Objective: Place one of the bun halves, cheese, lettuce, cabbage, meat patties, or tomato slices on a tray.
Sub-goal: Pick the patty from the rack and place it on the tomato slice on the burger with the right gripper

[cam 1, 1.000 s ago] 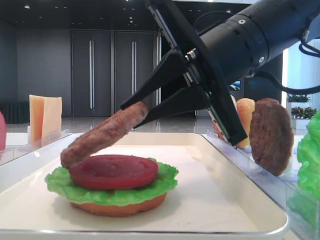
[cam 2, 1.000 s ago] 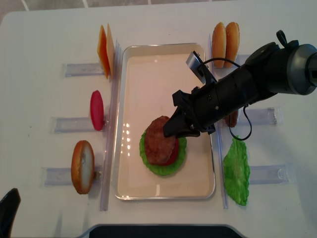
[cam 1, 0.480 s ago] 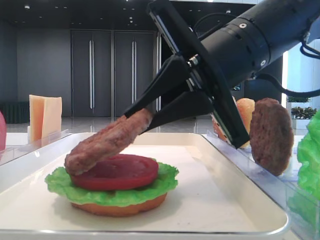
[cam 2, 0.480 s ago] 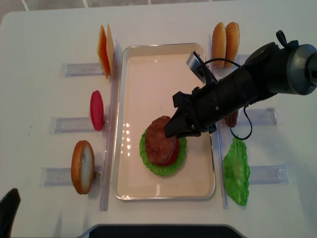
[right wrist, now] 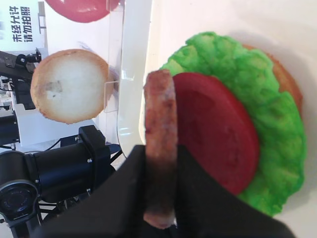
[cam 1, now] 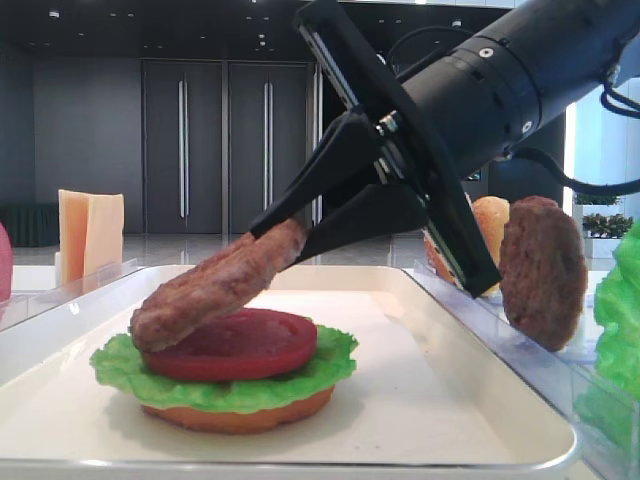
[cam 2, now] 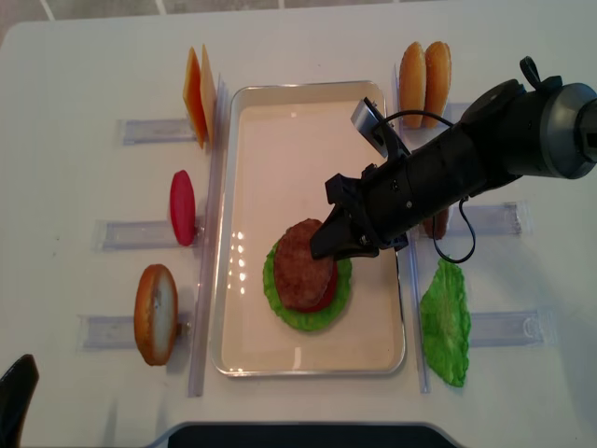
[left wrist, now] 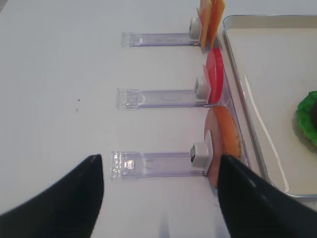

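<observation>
The left gripper (left wrist: 161,198) hangs at the near left edge of the table with its two dark fingers (left wrist: 64,196) spread wide and nothing between them. Beside it on the white table (cam 2: 84,65) stand clear racks (left wrist: 158,163) — the nearest holds a bun half (cam 2: 156,314) on edge, the next a tomato slice (cam 2: 182,207), and the farthest the cheese (cam 2: 196,94), pale and orange slices upright together.

In the middle lies the cream tray (cam 2: 294,112). In its near half sits a stack: a bun half (cam 1: 235,412) at the bottom, a lettuce leaf (cam 1: 225,380) over it, and a red tomato slice (cam 1: 230,342) on top. The right gripper (cam 1: 290,230) reaches in from the right, clamped on the edge of a meat patty (cam 1: 215,285) — the patty is tilted, its low end touching the tomato slice and its high end pinched between the black fingers (cam 1: 330,165).

To the right of the tray two more bun halves (cam 2: 424,79) stand on edge in a rack. A second meat patty (cam 1: 543,270) stands upright by the tray's right rim, and another lettuce leaf (cam 2: 445,322) lies nearest the front.
</observation>
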`<state>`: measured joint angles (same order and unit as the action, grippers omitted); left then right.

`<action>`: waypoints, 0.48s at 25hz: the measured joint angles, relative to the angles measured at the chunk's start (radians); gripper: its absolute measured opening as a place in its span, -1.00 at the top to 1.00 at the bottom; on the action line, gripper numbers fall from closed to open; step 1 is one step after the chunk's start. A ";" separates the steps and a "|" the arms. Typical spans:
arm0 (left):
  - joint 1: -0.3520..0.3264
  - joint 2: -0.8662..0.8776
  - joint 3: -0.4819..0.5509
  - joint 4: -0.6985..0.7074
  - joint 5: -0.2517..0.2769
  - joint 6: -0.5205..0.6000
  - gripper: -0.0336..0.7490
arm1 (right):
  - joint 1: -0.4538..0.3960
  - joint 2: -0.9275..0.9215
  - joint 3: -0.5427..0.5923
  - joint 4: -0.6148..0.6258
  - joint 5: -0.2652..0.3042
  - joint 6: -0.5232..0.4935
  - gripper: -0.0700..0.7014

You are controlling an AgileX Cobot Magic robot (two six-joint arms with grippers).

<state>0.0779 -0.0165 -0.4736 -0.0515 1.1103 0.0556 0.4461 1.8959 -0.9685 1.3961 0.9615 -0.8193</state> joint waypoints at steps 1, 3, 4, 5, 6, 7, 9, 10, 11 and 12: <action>0.000 0.000 0.000 0.000 0.000 0.000 -0.48 | 0.000 0.000 0.000 0.000 0.000 0.000 0.46; 0.000 0.000 0.000 0.000 0.000 0.000 -0.48 | 0.000 0.000 0.000 0.000 0.000 0.000 0.46; 0.000 0.000 0.000 0.000 0.000 0.000 -0.48 | 0.000 0.000 0.000 0.000 0.000 0.000 0.46; 0.000 0.000 0.000 0.000 0.000 0.000 -0.48 | 0.000 0.000 0.000 0.000 0.000 0.000 0.46; 0.000 0.000 0.000 0.000 0.000 0.000 -0.48 | 0.000 0.000 0.000 0.000 0.000 0.000 0.44; 0.000 0.000 0.000 0.000 0.000 0.000 -0.48 | 0.000 0.000 0.000 0.000 0.000 0.000 0.39; 0.000 0.000 0.000 0.000 0.000 0.000 -0.48 | 0.000 0.000 0.000 -0.003 0.002 -0.002 0.22; 0.000 0.000 0.000 0.000 0.000 0.000 -0.48 | 0.000 0.000 0.000 -0.005 0.004 -0.007 0.10; 0.000 0.000 0.000 0.000 0.000 0.000 -0.48 | 0.000 0.000 0.000 -0.006 0.007 -0.010 -0.01; 0.000 0.000 0.000 0.000 0.000 0.000 -0.48 | 0.000 0.000 0.000 -0.008 0.009 -0.012 -0.10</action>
<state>0.0779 -0.0165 -0.4736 -0.0515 1.1103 0.0556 0.4461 1.8959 -0.9685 1.3886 0.9708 -0.8318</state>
